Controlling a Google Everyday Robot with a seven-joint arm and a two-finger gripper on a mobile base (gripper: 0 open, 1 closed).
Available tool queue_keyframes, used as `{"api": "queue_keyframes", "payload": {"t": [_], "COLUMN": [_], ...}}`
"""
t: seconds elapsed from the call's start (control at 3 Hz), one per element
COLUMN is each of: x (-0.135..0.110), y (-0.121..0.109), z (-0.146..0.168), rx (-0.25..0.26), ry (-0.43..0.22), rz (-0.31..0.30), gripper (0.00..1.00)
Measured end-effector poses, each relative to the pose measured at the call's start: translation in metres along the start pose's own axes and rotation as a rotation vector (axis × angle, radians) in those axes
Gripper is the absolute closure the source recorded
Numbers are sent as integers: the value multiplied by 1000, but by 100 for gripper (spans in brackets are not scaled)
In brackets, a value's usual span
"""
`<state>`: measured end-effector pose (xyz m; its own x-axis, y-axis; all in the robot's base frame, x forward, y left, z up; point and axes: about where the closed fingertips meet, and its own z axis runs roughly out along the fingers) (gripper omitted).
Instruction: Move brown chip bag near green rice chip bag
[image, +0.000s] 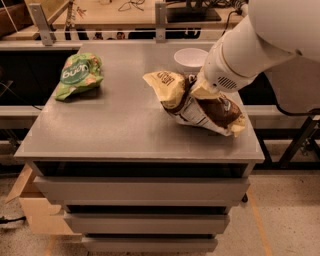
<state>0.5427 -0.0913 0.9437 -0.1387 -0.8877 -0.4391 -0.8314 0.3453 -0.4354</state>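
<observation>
brown chip bag (212, 114): right half of bench (125, 127), tilted, cream left end raised, right end low by the bench's right edge | hand (198, 90): clamped on the bag's middle from above | green rice chip bag (77, 75): flat, far-left, well apart | white bowl (190, 57): behind hand
</observation>
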Motion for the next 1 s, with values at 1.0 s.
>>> {"api": "queue_keyframes", "payload": {"t": [1.0], "x": [-81], "y": [-30], "z": [-32], "rx": [154], "ry": [-164], "rz": [-201], "gripper": [100]}}
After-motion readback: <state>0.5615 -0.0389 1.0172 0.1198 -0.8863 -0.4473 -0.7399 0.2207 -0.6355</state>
